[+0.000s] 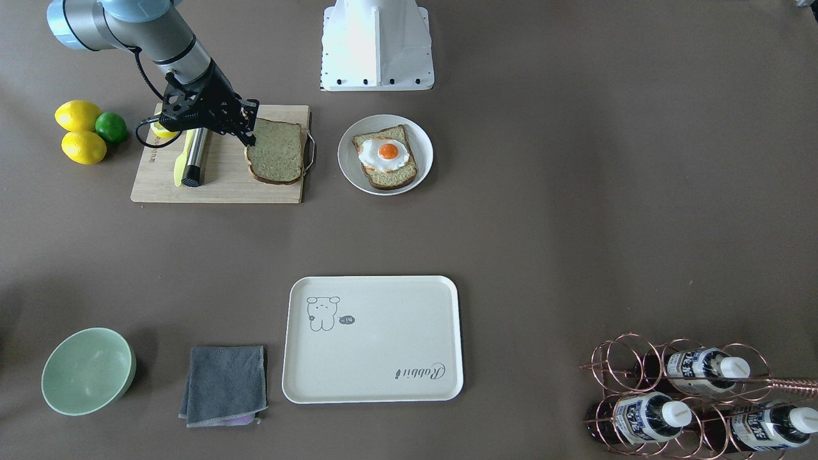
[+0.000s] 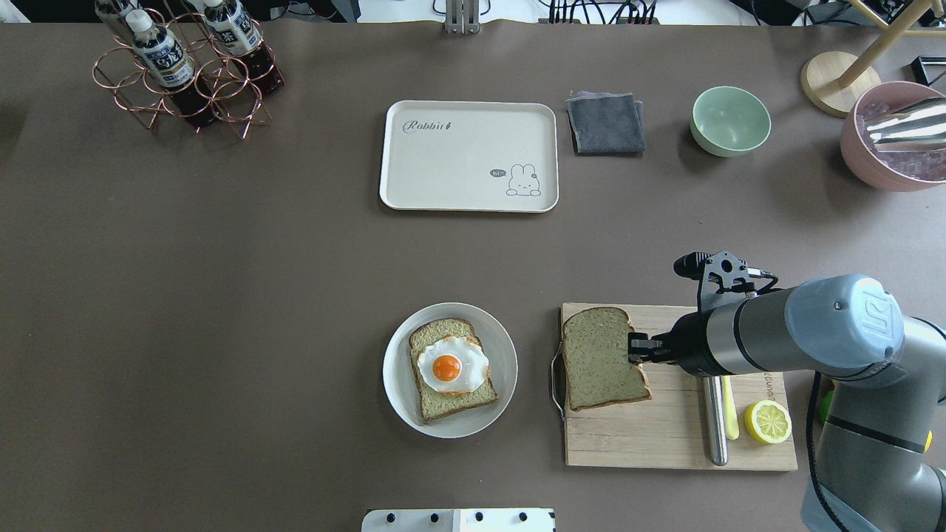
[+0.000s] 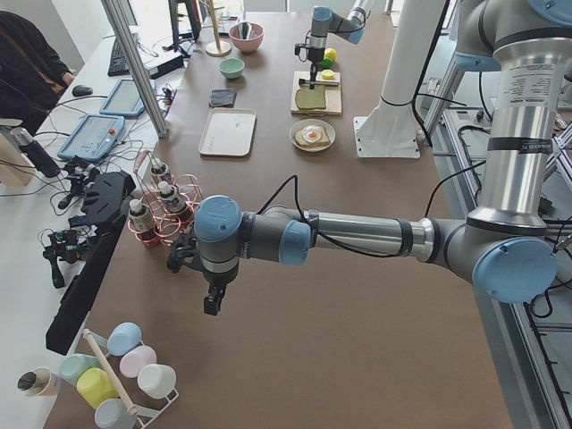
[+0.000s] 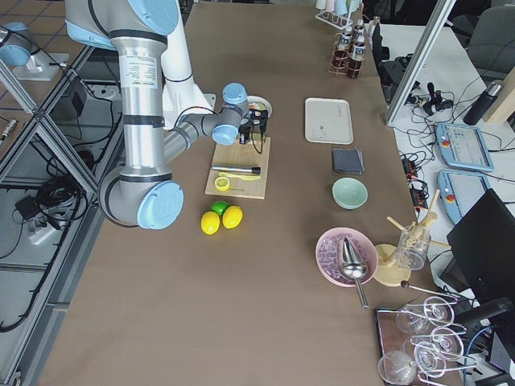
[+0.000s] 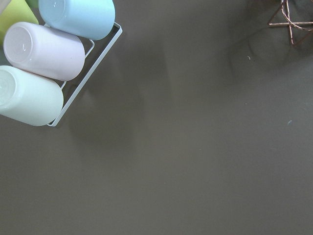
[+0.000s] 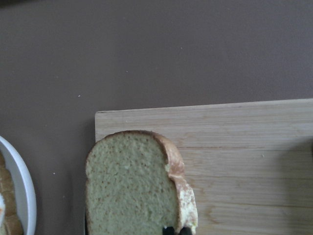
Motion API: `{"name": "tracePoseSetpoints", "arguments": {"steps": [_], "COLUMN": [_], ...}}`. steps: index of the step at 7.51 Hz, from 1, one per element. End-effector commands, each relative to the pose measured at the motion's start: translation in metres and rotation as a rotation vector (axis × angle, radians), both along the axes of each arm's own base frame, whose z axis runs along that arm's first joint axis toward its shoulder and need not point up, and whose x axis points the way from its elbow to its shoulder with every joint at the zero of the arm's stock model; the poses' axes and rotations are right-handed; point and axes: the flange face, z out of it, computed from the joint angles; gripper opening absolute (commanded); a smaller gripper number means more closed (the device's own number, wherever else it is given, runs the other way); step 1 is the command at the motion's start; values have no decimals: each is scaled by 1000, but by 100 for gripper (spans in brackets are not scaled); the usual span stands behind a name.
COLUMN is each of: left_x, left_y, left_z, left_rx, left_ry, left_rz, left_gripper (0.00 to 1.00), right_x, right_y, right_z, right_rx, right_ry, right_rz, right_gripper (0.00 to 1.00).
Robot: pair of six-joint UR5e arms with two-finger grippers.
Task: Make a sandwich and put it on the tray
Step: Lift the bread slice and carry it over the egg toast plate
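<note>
Overhead exterior is showing me the right claw [image 2: 634, 347] leaning low over the cutting board [image 2: 665, 436] at the crust of the loose slice [image 2: 599, 358], while the other slice [image 2: 458, 403] is lying under the egg [image 2: 451, 364] on the plate [image 2: 392, 384] beside the board, and the tray [image 2: 458, 162] is sitting well apart. The right wrist view is giving me the fingertips [image 6: 169, 229], nearly together and pinching that crust. I am seeing the left claw [image 3: 211, 304] only in the exterior left view, hanging above the table near the cups [image 5: 44, 51], and I cannot tell its state.
</note>
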Motion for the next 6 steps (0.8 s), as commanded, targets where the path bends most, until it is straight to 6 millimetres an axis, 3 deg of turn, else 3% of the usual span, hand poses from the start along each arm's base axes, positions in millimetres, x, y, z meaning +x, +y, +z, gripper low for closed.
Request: {"name": "tracePoseSetpoints", "arguments": {"steps": [1,2,3,6], "left_x": [0,-1,-1,-1], "left_y": [-7,-10,-10,-10], "left_z": [2,3,3,3], "left_rx": [-5,-5,-5,-6], "left_ry": [0,-1,1,1], "left_rz": [0,1,1,0], "left_gripper": [98,98,98,98], "right_x": [1,3,3,-9], "right_y": [-9,-12,-12,-11], "right_z": [-41,-59,-65,-48], "right_rx": [21,3,-4,-41], "right_ry": [-130,-192,-234,-419], "right_rz": [0,7,12,31], "right_gripper": [0,0,0,0]}}
